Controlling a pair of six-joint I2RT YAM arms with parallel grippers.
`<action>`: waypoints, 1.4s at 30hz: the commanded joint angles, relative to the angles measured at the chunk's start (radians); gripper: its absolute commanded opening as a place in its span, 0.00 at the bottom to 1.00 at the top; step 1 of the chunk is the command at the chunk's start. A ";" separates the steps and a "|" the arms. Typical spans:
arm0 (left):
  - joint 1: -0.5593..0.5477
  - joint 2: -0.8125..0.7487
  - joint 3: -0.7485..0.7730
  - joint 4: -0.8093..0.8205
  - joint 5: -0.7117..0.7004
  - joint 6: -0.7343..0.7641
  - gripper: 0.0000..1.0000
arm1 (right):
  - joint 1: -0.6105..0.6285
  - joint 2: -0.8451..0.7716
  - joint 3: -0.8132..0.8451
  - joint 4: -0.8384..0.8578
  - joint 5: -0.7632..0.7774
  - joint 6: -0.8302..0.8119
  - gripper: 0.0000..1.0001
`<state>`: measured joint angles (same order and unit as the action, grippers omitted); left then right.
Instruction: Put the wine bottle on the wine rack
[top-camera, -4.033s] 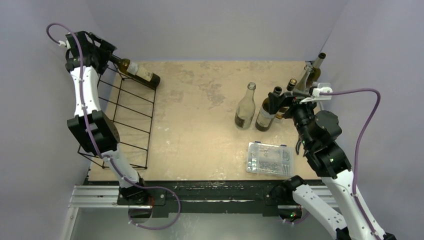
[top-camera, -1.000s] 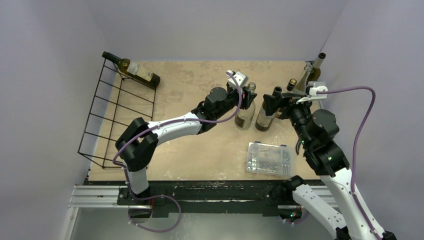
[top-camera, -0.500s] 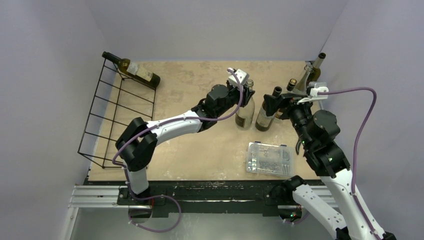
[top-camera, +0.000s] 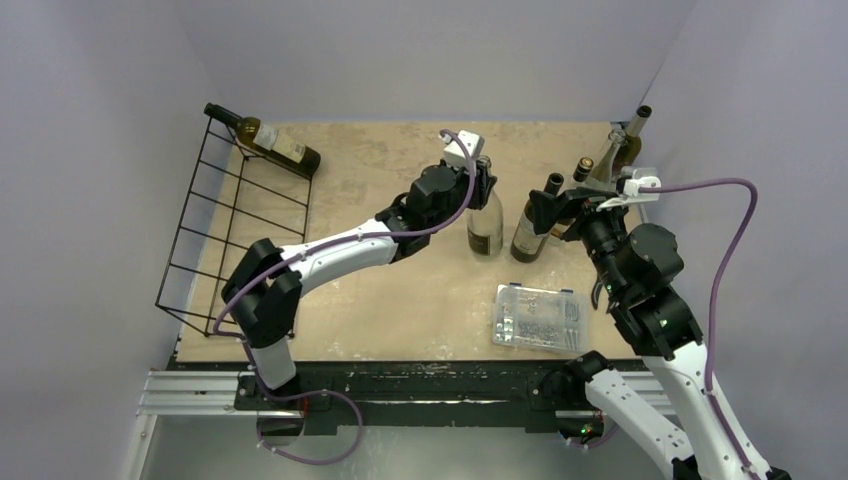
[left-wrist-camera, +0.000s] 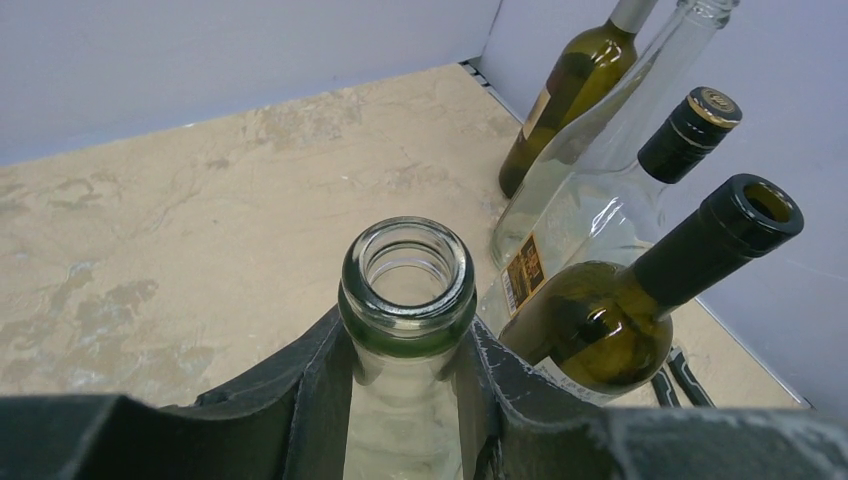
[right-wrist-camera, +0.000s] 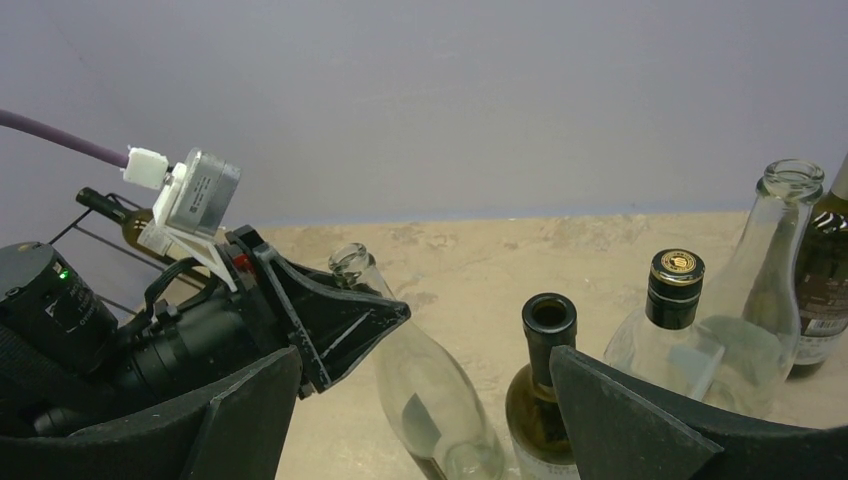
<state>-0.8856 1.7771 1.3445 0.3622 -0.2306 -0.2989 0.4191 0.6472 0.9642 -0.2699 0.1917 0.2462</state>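
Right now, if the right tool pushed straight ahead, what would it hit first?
Likely the dark green bottle with the open black neck, just ahead of the right tool; the clear bottle beside it looks close.

We see a clear bottle (left-wrist-camera: 405, 300), a dark green bottle (left-wrist-camera: 590, 330), a black wire rack (top-camera: 238, 222), a mottled beige worktop (top-camera: 380, 300) and a purple cable (top-camera: 722, 186).

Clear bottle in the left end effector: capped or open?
Open: the clear bottle shows a bare hollow mouth above the left end effector gripping its neck.
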 joint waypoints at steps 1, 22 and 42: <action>0.019 -0.084 0.024 -0.076 -0.051 -0.116 0.00 | 0.005 -0.004 0.002 0.017 0.017 -0.004 0.99; 0.256 -0.540 -0.281 -0.398 -0.021 -0.284 0.00 | 0.004 -0.005 -0.007 0.019 0.006 0.004 0.99; 0.689 -0.924 -0.283 -0.710 -0.089 -0.204 0.00 | 0.004 0.005 -0.008 0.022 -0.015 0.008 0.99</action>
<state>-0.2543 0.8677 0.9630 -0.4831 -0.3874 -0.4698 0.4191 0.6476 0.9569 -0.2699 0.1902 0.2474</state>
